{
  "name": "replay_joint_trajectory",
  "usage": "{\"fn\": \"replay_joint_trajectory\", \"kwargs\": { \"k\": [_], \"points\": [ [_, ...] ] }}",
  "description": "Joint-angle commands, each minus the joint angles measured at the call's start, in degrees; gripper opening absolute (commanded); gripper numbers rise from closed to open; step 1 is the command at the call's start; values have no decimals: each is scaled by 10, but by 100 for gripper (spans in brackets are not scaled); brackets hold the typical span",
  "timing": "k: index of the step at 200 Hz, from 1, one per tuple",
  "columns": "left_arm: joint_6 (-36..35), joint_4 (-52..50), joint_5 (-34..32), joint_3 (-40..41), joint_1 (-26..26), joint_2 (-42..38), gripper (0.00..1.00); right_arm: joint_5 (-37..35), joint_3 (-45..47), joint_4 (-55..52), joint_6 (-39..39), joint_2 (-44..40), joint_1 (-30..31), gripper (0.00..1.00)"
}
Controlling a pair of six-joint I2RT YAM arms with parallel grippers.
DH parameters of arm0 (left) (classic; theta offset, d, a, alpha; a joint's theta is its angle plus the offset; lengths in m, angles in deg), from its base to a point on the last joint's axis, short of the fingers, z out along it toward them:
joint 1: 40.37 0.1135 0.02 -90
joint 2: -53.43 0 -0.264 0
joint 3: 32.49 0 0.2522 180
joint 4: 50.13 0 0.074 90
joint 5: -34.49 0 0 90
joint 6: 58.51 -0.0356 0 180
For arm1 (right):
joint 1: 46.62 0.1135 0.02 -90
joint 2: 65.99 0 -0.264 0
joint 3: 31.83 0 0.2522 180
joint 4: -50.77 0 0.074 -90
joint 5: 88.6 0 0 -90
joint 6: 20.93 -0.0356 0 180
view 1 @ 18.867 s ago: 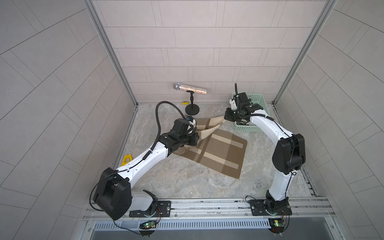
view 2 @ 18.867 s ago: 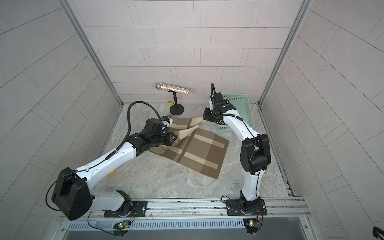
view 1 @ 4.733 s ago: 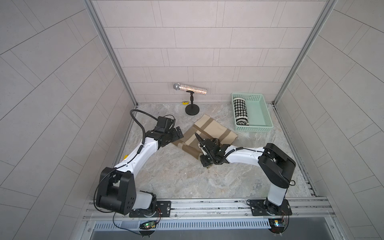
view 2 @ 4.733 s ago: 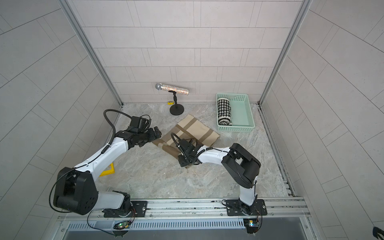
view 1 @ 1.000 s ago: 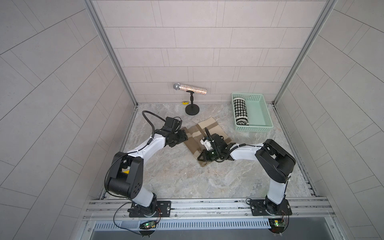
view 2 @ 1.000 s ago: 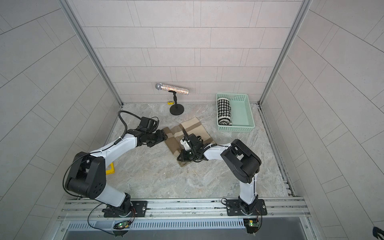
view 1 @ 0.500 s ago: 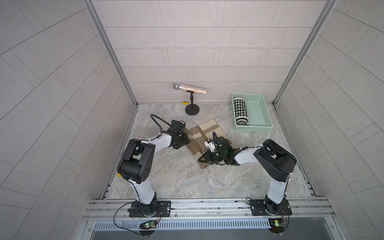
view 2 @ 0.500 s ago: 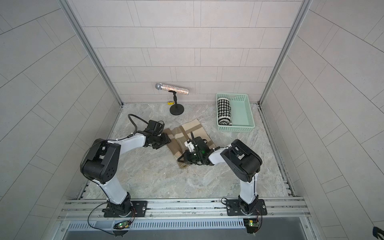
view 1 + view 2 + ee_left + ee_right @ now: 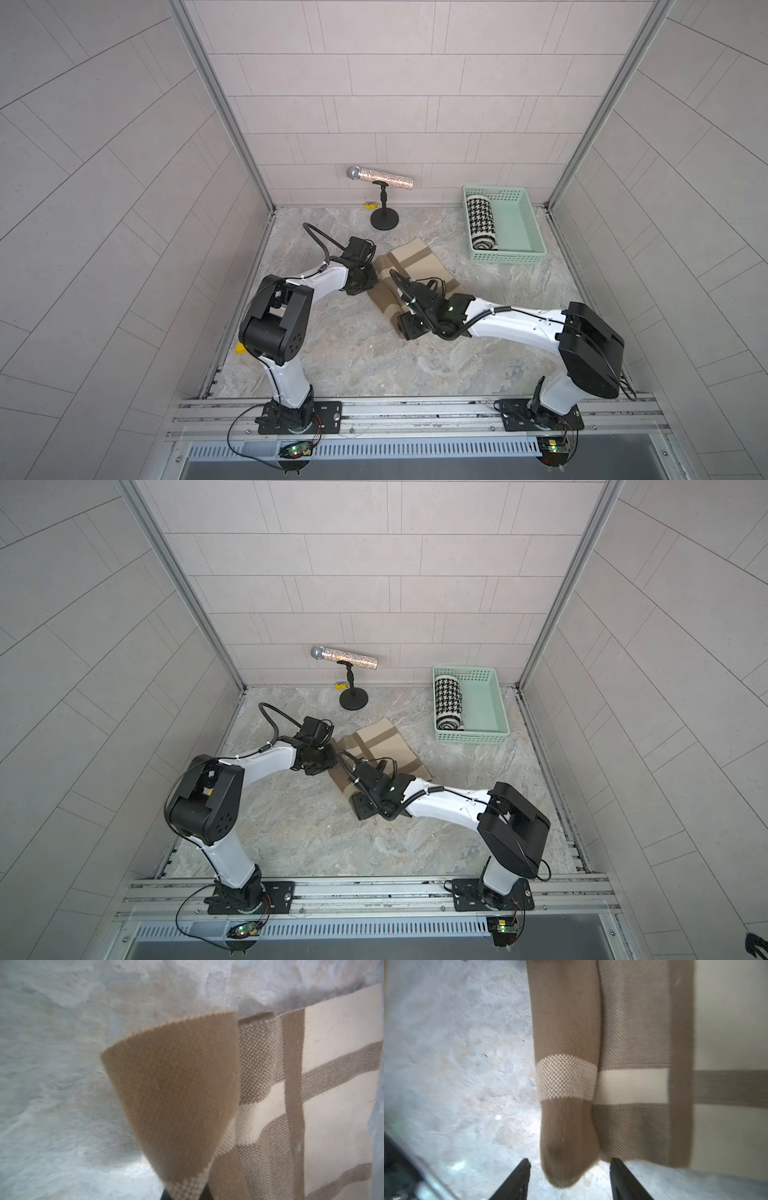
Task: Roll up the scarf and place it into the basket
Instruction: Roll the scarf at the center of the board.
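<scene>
The tan plaid scarf (image 9: 419, 266) (image 9: 382, 746) lies on the marble floor, its left edge turned over into a loose roll (image 9: 566, 1043). My left gripper (image 9: 372, 276) (image 9: 332, 754) is at the roll's far end. It is shut on a lifted scarf corner (image 9: 176, 1084), pinched between the dark fingertips (image 9: 186, 1193). My right gripper (image 9: 402, 328) (image 9: 359, 806) is at the roll's near end. In the right wrist view it (image 9: 570, 1159) stands open, one finger (image 9: 519, 1178) on each side of the roll's tip, apart from it. The mint-green basket (image 9: 507, 257) (image 9: 473, 737) stands at the back right.
A rolled black-and-white houndstooth cloth (image 9: 482, 222) lies along the basket's left side. A glittery microphone (image 9: 380, 178) on a black stand (image 9: 384, 218) is at the back wall. Small yellow items lie at the back (image 9: 370, 203) and by the left wall (image 9: 240, 348).
The left gripper has closed on the scarf's far corner. The right gripper has opened, letting go of the roll's near end.
</scene>
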Motion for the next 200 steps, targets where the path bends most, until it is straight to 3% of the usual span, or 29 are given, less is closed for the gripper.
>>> {"fn": "replay_joint_trajectory", "kwargs": {
  "k": [1, 23, 42, 73, 118, 131, 144, 163, 171, 182, 200],
  "points": [
    [-19, -83, -58, -17, -1, -32, 0, -275, -54, -149, 69, 37, 84, 69],
    [-26, -112, -72, -20, -1, -44, 0, -415, -120, -183, 91, 106, 162, 75],
    [-29, -120, -72, -19, -1, -51, 0, -473, -162, -182, 130, 162, 203, 76],
    [-34, -129, -66, -21, -2, -59, 0, -503, -197, -157, 191, 236, 220, 74],
    [-48, -140, -57, -28, -3, -60, 0, -499, -186, -109, 229, 293, 183, 69],
    [-51, -141, -55, -28, -3, -59, 0, -488, -179, -97, 233, 303, 171, 64],
    [-53, -142, -48, -28, -3, -57, 0, -473, -173, -87, 237, 307, 163, 54],
    [-53, -141, -36, -32, -3, -56, 0, -430, -171, -84, 236, 295, 159, 26],
    [-52, -139, -30, -34, -3, -59, 7, -394, -168, -86, 225, 281, 157, 15],
    [-51, -137, -27, -39, -1, -67, 24, -332, -158, -86, 200, 254, 146, 1],
    [-51, -137, -33, -48, 1, -93, 56, -216, -130, -80, 144, 194, 112, 0]
  ]
}}
